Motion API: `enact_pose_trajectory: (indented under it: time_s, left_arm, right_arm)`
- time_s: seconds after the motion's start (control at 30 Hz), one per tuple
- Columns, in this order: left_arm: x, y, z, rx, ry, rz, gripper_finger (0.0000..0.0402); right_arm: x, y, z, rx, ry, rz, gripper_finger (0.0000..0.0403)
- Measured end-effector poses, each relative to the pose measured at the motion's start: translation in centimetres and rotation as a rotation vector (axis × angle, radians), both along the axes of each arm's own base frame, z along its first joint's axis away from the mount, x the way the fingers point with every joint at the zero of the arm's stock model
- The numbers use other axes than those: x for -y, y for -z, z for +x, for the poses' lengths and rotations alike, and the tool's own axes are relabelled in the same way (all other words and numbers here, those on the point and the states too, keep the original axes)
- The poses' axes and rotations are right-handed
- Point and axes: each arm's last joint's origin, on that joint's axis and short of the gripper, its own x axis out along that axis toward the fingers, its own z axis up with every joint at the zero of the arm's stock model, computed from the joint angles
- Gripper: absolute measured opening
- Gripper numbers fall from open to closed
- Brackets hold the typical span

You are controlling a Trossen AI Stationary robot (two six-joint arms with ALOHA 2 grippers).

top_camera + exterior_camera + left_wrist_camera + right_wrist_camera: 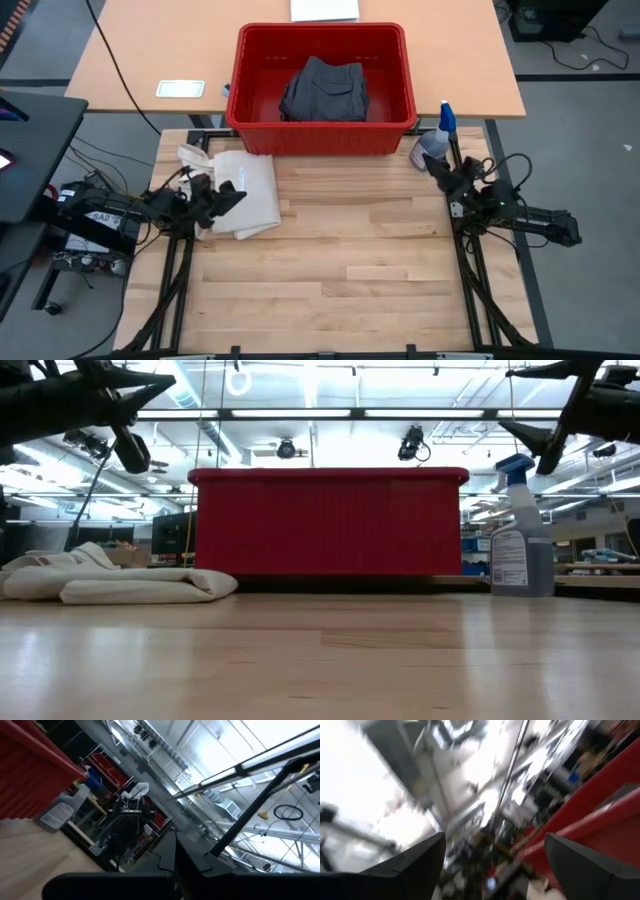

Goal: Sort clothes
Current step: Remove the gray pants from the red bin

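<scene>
Sitting folded inside the red plastic basket (320,90), the dark charcoal-grey shorts (323,92); left end effector (228,196) closed above the cream cloth bag (245,192), right end effector (441,170) spread, empty. Any reach should clear the rim.

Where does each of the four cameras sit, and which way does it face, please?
High view: overhead, straight down; both arms, red bin holding grey shorts.
Low view: table height, level toward the bin; both arms hang in from above.
Left wrist view: tilted up past the shut left gripper at the ceiling.
Right wrist view: past the open right gripper; bin rim.
Shared: high and low views both show the spray bottle and cream bag.
</scene>
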Motion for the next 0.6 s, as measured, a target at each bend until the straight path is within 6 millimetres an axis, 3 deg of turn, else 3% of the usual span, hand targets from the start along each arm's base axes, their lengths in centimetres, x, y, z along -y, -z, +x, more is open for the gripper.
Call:
enact_pose_trajectory:
  time_s: [0.13,0.27,0.43,0.6]
  left_arm:
    - [-0.3,-0.1,-0.1,0.029,-0.048,-0.116,0.0014]
    - [-0.6,-0.2,-0.3,0.049,-0.139,-0.172,0.0014]
    - [-1.0,-0.4,-0.6,0.084,-0.284,-0.258,0.0014]
    - [-1.2,-1.1,-1.1,0.178,-0.3,-0.303,0.0014]
  right_arm:
    - [0.2,-0.9,-0.8,0.173,0.064,0.093,0.0347]
    - [0.2,-1.2,-1.2,0.24,0.098,0.117,0.0347]
    - [0.3,-1.1,-1.3,0.234,0.147,0.145,0.0347]
    - [0.6,-0.9,-1.3,0.231,0.231,0.2,0.0347]
